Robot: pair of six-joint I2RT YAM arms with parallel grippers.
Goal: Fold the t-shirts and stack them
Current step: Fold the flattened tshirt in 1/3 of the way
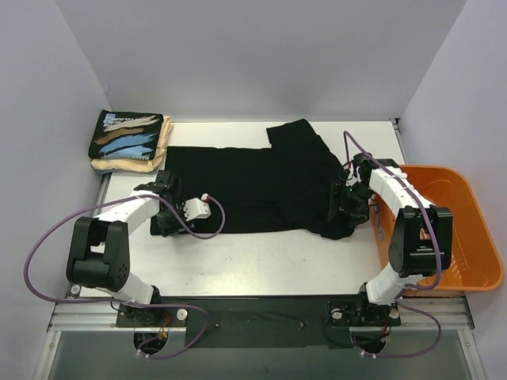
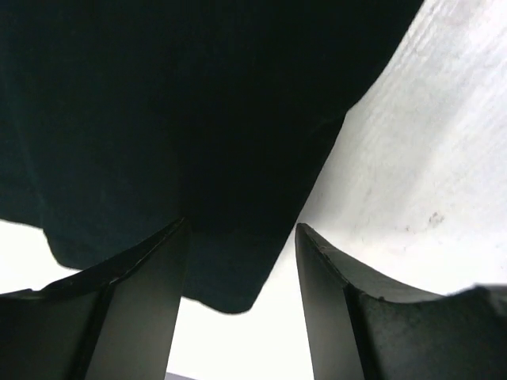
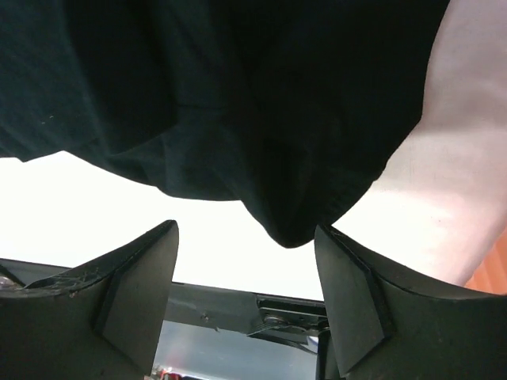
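Observation:
A plain black t-shirt (image 1: pixel 261 186) lies spread across the white table (image 1: pixel 277 257), with one sleeve pointing to the back. My left gripper (image 1: pixel 168 224) is open at the shirt's near left corner. In the left wrist view that corner (image 2: pixel 230 285) lies between the spread fingers (image 2: pixel 150 309) of the left gripper (image 2: pixel 242 237). My right gripper (image 1: pixel 342 218) is open at the shirt's bunched near right corner. In the right wrist view a rounded fold of black cloth (image 3: pixel 293 222) sits just ahead of the right gripper (image 3: pixel 245 233). A folded printed black shirt (image 1: pixel 127 134) lies on a folded cream shirt (image 1: pixel 119 165) at the back left.
An orange plastic basket (image 1: pixel 467 237) stands at the table's right edge, close beside my right arm. Purple cables loop from both arms. Grey walls close in the left, back and right sides. The metal rail with the arm bases runs along the near edge (image 1: pixel 261 313).

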